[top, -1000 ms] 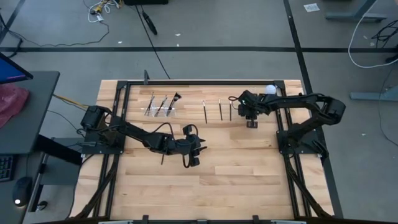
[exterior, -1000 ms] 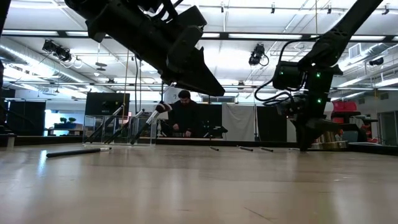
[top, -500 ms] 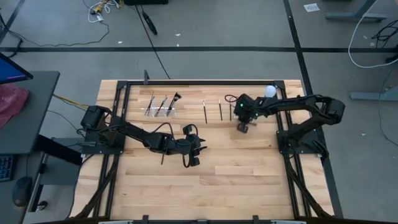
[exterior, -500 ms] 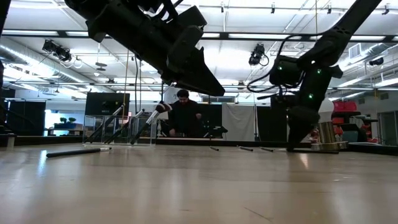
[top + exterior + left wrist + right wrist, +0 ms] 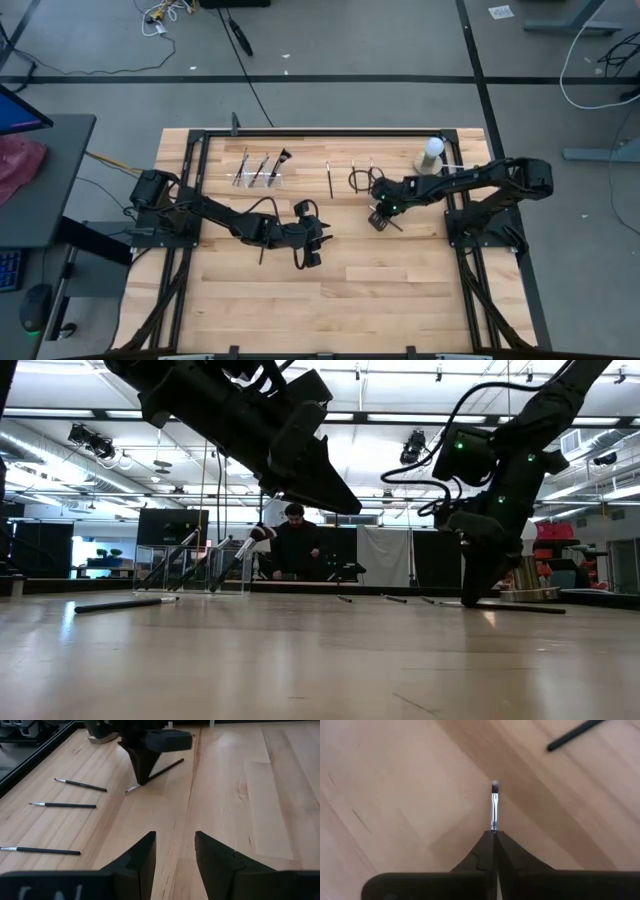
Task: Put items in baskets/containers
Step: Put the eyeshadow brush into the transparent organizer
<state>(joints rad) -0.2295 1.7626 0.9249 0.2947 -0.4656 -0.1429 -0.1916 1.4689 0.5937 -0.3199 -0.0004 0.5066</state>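
Observation:
The clear container (image 5: 260, 172) stands at the table's far left, with three brushes leaning in it. More brushes (image 5: 329, 178) lie flat in a row to its right, also seen as brushes (image 5: 62, 805) in the left wrist view. My right gripper (image 5: 378, 215) is at the table's right centre, shut on one thin dark brush (image 5: 165, 768). My left gripper (image 5: 174, 851) hovers open over the table's middle, holding nothing. Another brush (image 5: 125, 603) lies on the wood near the left arm. My right gripper pinches the brush between its two fingertips just behind the silver ferrule (image 5: 494, 820). The fingers point down from above and lie across the brush. The bristle end (image 5: 131, 790) sticks out one side and the long handle (image 5: 510, 607) trails out the other, close to level, at the wood.
A white cylinder (image 5: 430, 152) stands at the far right corner by the right arm. The black frame rail (image 5: 320, 131) runs along the far edge. A person (image 5: 295, 545) works behind the table. Bare wood (image 5: 400, 290) lies on the near half.
My right gripper has shut on a brush and moved toward the table's left and near edges, away from the far right. The brush has gone along with it, staying low at the wood.

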